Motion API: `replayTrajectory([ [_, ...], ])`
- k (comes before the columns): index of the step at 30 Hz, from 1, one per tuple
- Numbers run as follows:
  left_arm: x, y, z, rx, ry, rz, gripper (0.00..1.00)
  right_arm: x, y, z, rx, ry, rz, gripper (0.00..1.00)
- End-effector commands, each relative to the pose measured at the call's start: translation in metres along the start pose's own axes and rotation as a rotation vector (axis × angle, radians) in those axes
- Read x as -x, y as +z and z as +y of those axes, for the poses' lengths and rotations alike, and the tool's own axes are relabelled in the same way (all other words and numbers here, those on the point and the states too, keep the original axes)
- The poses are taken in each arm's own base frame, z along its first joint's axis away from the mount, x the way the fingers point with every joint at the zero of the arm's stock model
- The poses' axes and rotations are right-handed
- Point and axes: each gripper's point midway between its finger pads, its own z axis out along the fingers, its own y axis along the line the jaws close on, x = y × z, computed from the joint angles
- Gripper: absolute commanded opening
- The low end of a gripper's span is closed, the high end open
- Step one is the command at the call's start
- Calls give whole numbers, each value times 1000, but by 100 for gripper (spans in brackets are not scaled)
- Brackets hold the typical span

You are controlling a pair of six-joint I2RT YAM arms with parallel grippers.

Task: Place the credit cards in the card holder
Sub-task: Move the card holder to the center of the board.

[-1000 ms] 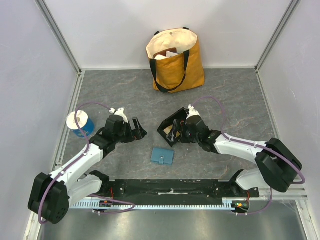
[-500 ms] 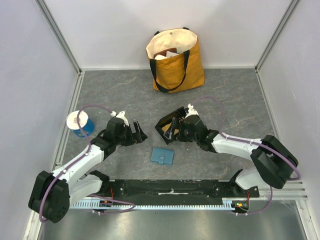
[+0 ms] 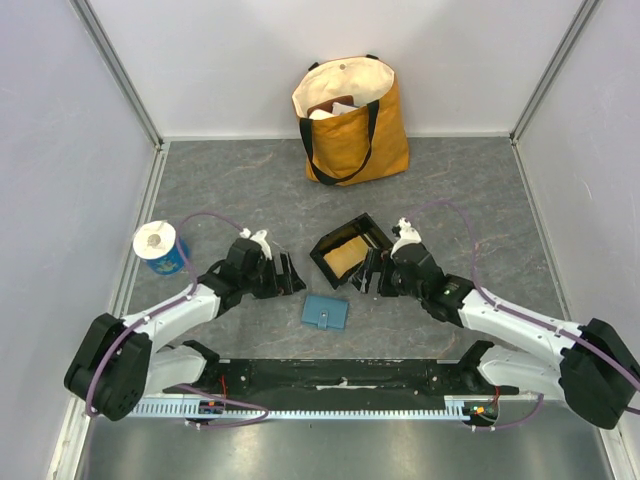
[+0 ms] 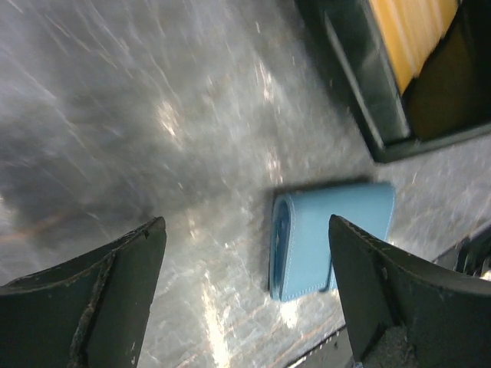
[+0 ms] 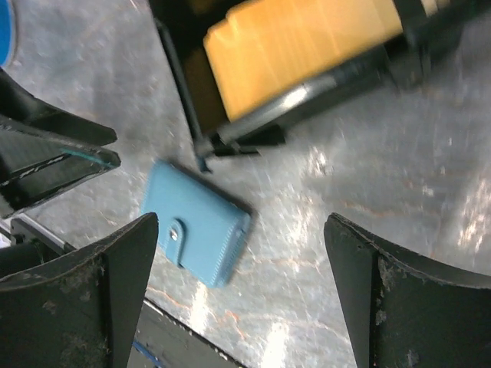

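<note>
In the top view, a teal-blue bifold card holder (image 3: 325,313) is seen lying closed and flat on the grey marbled table (image 3: 230,190), between the two arms. Just beyond it a black rectangular tray (image 3: 322,250) is set at an angle, and tan-orange credit cards (image 3: 346,258) are stacked inside it. The left gripper (image 3: 290,275) is held low to the holder's left. The right gripper (image 3: 368,277) is held at the tray's near right edge. Both are spread wide with nothing between the jaws. A mustard-and-cream tote bag (image 3: 350,125) is stood at the back wall, and a blue cup with a white top (image 3: 160,248) at the left.

In the left wrist view, which is blurred, the holder (image 4: 330,238) is framed between the parted fingers (image 4: 115,299), nearer the right one and untouched. The tray's corner (image 4: 360,100) is shown above it.

In the right wrist view, the holder (image 5: 196,234) is shown with its snap tab up, just clear of the tray (image 5: 184,84), in which the cards (image 5: 299,54) are seen. No contact is made by the wide-set fingers (image 5: 368,307).
</note>
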Motion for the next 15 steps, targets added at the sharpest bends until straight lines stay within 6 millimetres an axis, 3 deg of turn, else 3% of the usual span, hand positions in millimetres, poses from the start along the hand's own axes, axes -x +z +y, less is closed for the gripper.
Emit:
replayTrajectory([
  [1,-40,4,0,-13,26,87,89,-44,0,-7,35,80,122,93],
  [6,-77,-5,1,-65,-11,148,78,-69,5,13,130,143,155,82],
  [10,-88,-10,-1,-89,-18,159,75,-86,16,21,156,154,188,82],
  [15,-95,-10,-7,-113,-5,201,59,-92,35,25,155,146,202,78],
])
